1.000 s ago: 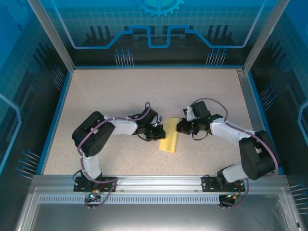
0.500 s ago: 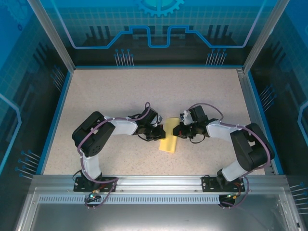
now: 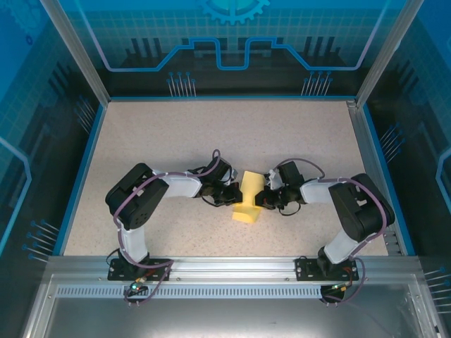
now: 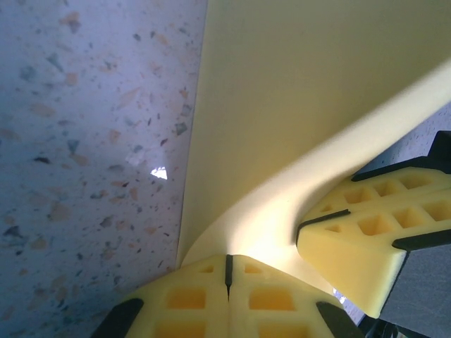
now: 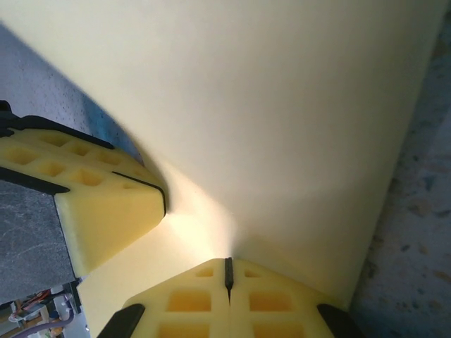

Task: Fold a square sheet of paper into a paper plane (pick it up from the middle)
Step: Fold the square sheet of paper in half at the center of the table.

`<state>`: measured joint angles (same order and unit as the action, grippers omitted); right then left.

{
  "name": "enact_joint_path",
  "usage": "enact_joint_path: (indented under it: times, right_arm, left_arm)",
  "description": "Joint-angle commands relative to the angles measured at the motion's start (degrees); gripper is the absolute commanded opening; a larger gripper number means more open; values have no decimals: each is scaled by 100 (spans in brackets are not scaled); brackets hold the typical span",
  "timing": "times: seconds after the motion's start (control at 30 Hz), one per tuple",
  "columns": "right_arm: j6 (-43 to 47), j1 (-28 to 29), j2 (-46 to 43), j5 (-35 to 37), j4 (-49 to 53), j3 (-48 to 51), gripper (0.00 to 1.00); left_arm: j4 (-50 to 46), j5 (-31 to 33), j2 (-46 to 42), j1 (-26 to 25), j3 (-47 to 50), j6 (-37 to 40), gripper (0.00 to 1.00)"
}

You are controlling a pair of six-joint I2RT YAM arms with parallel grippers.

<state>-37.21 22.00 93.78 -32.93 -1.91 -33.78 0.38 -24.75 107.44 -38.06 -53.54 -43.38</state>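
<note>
Clamps shut with left gripper (image 4: 227, 260) and right gripper (image 5: 227, 266) on the yellow sheet of paper (image 3: 251, 183), apparently at opposite edges, tips almost touching each other.

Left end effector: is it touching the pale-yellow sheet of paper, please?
Touching: the left wrist view shows the left end effector shut on the pale-yellow paper sheet.

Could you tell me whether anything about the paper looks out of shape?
Yes: the paper buckles upward at its middle, squeezed between the shut left tool and shut right tool, instead of lying flat.
</note>
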Motion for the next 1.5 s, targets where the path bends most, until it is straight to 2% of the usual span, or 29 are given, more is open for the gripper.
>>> enact_joint_path:
  times: [0.0,0.27,0.7,1.03,1.47]
  right_arm:
    - [179,-108,-12,22,156,154,3]
    - [101,75,-711,-347,96,263,4]
    - [-15,216,-59,-108,-379,733,4]
    - [-43,407,-902,-311,-100,664,6]
    - [-102,497,-350,-16,-340,980,6]
  left_arm:
    - [-559,384,240,-83,53,116,0]
    - [-566,392,242,-95,37,110,0]
    - [-608,401,216,-93,29,123,0]
    - [-618,436,190,-105,63,119,0]
    - [-662,445,221,-105,9,144,0]
